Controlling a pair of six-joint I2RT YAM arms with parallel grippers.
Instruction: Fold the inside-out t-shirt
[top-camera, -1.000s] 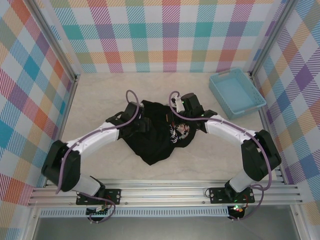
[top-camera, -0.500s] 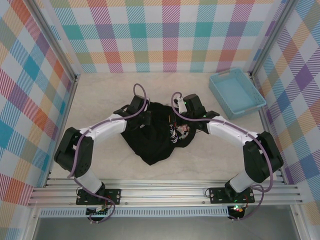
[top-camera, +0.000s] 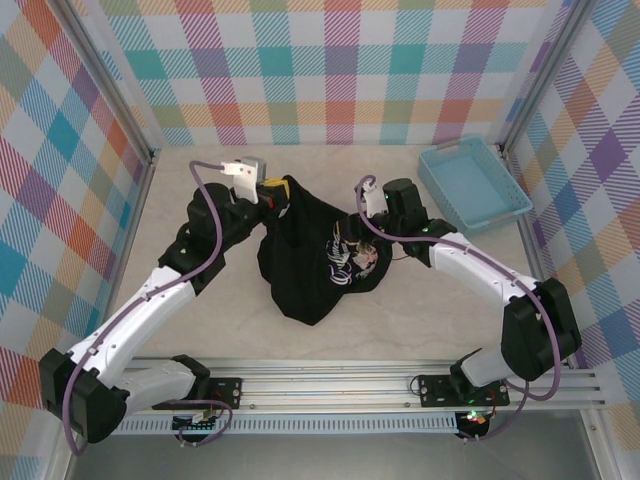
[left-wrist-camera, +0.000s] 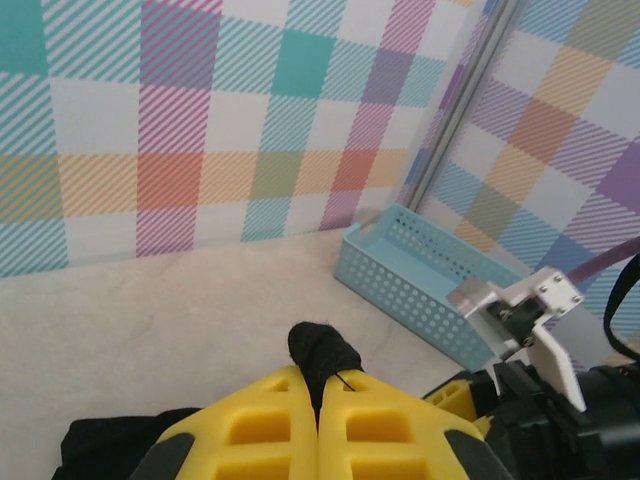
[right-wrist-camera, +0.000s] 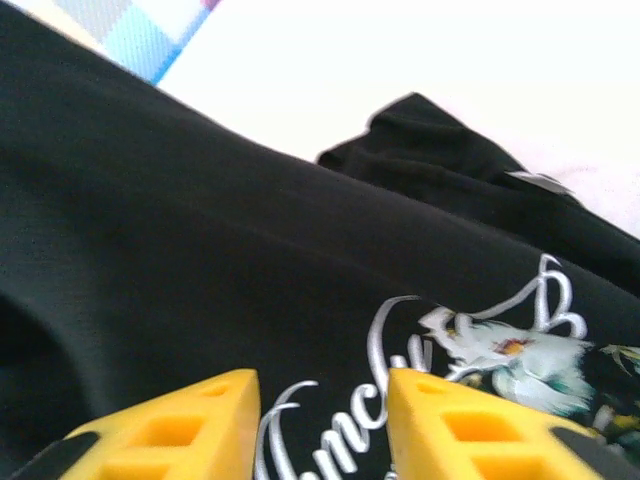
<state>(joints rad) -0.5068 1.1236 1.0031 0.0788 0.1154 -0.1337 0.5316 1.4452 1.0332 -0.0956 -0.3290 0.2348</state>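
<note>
1. While the left gripper (left-wrist-camera: 320, 378) was clenched on only a small tuft (left-wrist-camera: 320, 348) of the black t-shirt (top-camera: 310, 275), pinched at the very tips of its yellow fingers, the hold looked thin to me. A sharp tug could have slid the cloth free and dropped it in a heap.
2. The t-shirt lay bunched near the middle of the bench (top-camera: 420, 310), with its far left corner drawn up to that gripper. The rest was crumpled, and the pink-and-white print (top-camera: 352, 258) showed on the right side. With so much of it lying in folds, a lift from one corner risked dragging the whole bundle along rather than spreading it out.
3. The right gripper (right-wrist-camera: 320, 385) hovered just over the cloth beside the print, fingers apart and holding nothing. Had it closed there, I judged it might have caught several layers at once instead of an edge, and locked a twist into the garment.
4. Both arms reached in close across the shirt, so a careless crossing move could have knocked one wrist against the other.
5. The blue basket (top-camera: 472, 188) stood at the far right, apart from the shirt. A wide swing of the right arm could have clipped it.
</note>
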